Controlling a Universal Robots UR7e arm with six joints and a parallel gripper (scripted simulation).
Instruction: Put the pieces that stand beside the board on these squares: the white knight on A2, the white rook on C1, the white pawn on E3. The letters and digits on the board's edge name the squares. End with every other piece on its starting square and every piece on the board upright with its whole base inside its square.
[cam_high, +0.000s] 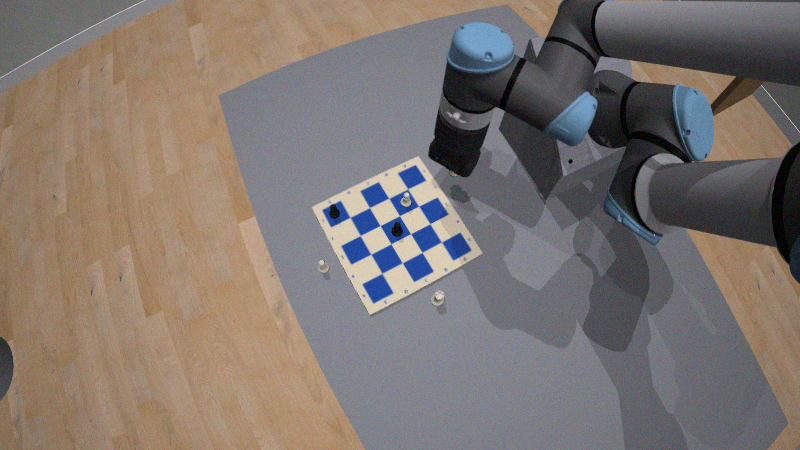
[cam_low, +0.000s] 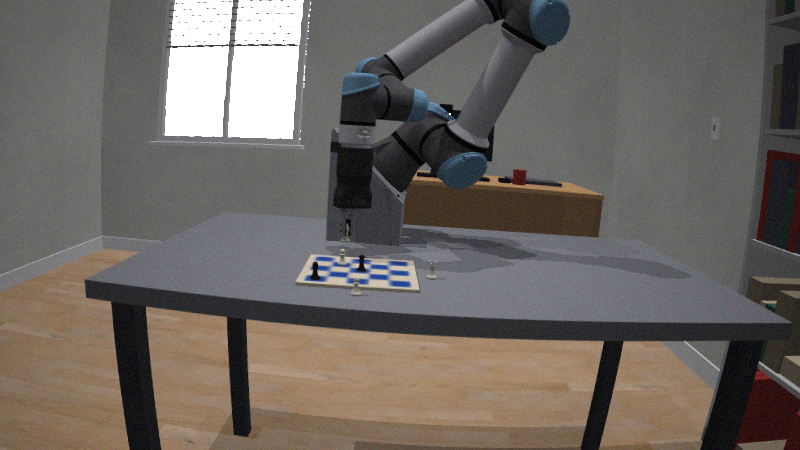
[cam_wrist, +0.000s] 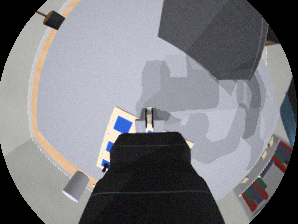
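Note:
My gripper (cam_low: 347, 225) (cam_wrist: 149, 114) is shut on the white knight (cam_high: 453, 172) (cam_low: 346, 236), held a little above the table behind the board's far edge. The gripper body hides most of the knight from above, and its shape is hard to make out. The board (cam_high: 394, 297) (cam_low: 335, 284) (cam_wrist: 107, 135) lies flat. The white rook (cam_high: 438, 297) (cam_low: 431, 269) stands upright on the table off the lettered edge. The white pawn (cam_high: 323, 266) (cam_low: 355, 287) stands upright on the table off the edge farthest from the arm base.
Another white piece (cam_high: 406, 199) (cam_low: 342, 256) stands on a blue square near the gripper's side. One black piece (cam_high: 396, 228) (cam_low: 361, 263) stands on the middle square, another (cam_high: 333, 211) (cam_low: 314, 271) on a corner square. The arm's base stands behind the gripper.

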